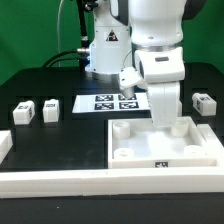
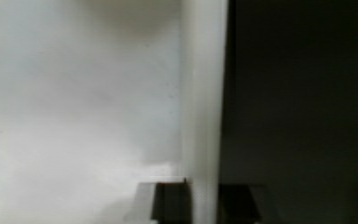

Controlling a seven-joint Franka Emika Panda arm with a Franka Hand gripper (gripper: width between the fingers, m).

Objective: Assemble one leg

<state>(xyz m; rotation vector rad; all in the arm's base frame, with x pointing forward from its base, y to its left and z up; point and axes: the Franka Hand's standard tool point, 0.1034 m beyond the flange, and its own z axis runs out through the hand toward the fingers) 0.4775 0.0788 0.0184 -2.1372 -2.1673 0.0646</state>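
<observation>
Three legs show in the exterior view: two small white tagged blocks at the left (image 1: pixel 22 113) (image 1: pixel 50 108) and one at the right (image 1: pixel 204 103), all lying on the black table. My gripper (image 1: pixel 163 118) reaches straight down onto the far wall of the large white tray-like piece (image 1: pixel 190 150), well apart from every leg. In the wrist view my gripper (image 2: pixel 202 203) has its dark fingertips (image 2: pixel 169 203) on either side of the tray's thin white wall (image 2: pixel 202 90) and looks closed on it. White tray surface lies on one side, black table on the other.
The marker board (image 1: pixel 115 101) lies on the table behind the tray. A long white U-shaped barrier (image 1: pixel 60 172) runs along the front, left and right, against the tray's near side. The robot base (image 1: pixel 105 45) stands at the back.
</observation>
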